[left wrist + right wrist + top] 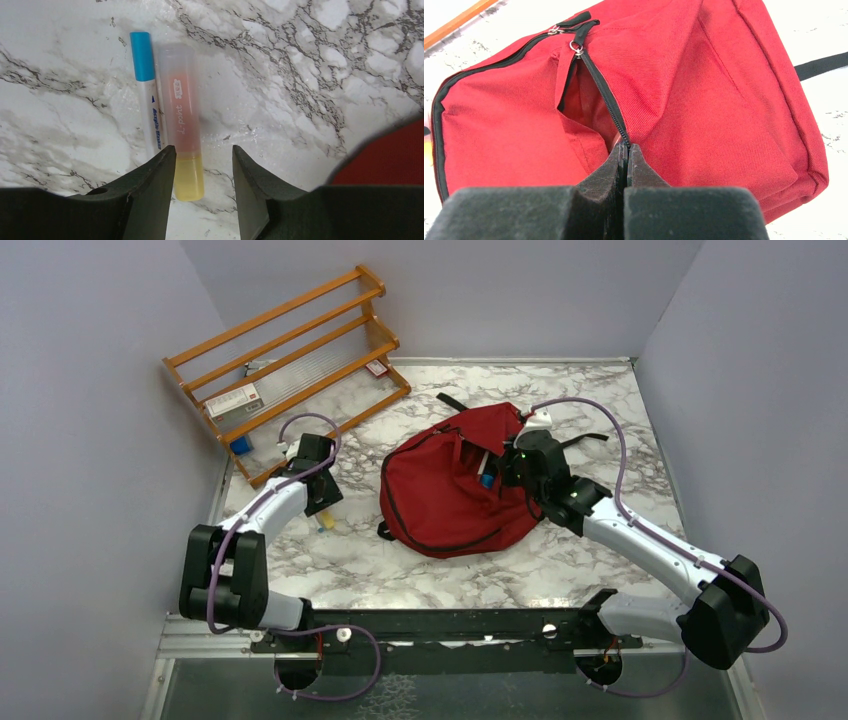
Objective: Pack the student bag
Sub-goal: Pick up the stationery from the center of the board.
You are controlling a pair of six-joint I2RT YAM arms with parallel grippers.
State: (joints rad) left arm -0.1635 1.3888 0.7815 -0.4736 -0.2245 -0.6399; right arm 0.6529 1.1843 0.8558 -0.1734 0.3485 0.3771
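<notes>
Right claw [625, 150] pinches the dark red fabric backpack [704, 90] at its zipper. Left claw [204, 151], half wide, straddles a translucent pink glue tube with a yellow cap [181, 120].

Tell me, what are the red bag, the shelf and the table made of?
The bag looks like woven cloth: a fine weave and soft folds show. The shelf seems to be wood, orange-brown with a slight shine. The table looks like marble, white with grey veins, maybe only printed.
</notes>
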